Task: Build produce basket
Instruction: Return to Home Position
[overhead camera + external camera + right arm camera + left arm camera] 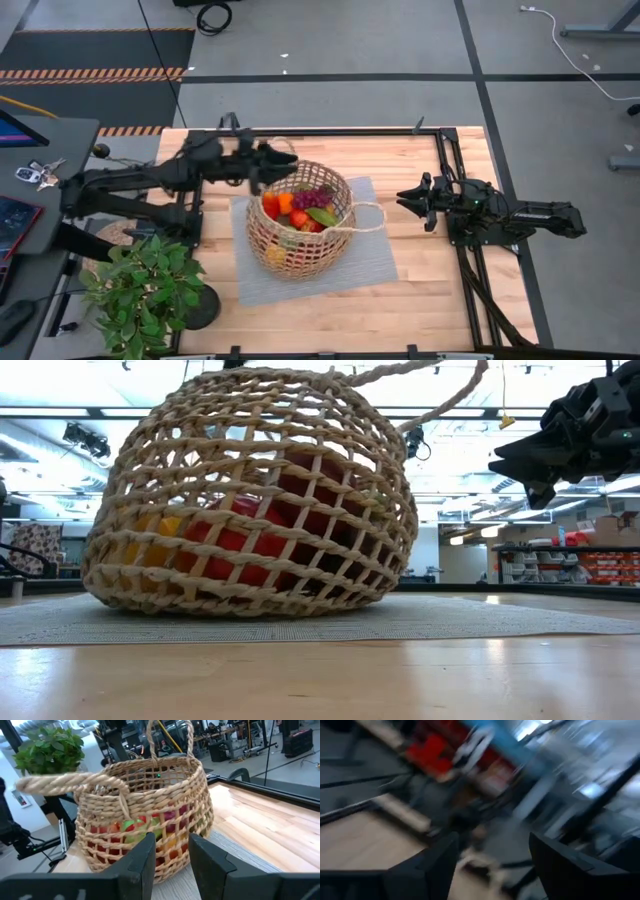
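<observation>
Well, the basket sits on the grey mat in the middle of the table, mouth facing up. It's loaded: the produce is piled inside, reds and oranges, with the purple grapes on top. Just beside the grapes lies a long green piece, slanted across the pile.

One loop handle lies flat and sticks straight out of the basket toward the right gripper. The other handle stands at the rim on the basket's far side.

That right gripper hangs over the table, just past the end of the flat handle. It points at the basket, its fingers a narrow gap apart and holding nothing.

Across the basket, the left gripper hovers over the far-left rim next to the standing handle, fingers spread wide and empty. A potted plant stands well off the basket's near-left side.
</observation>
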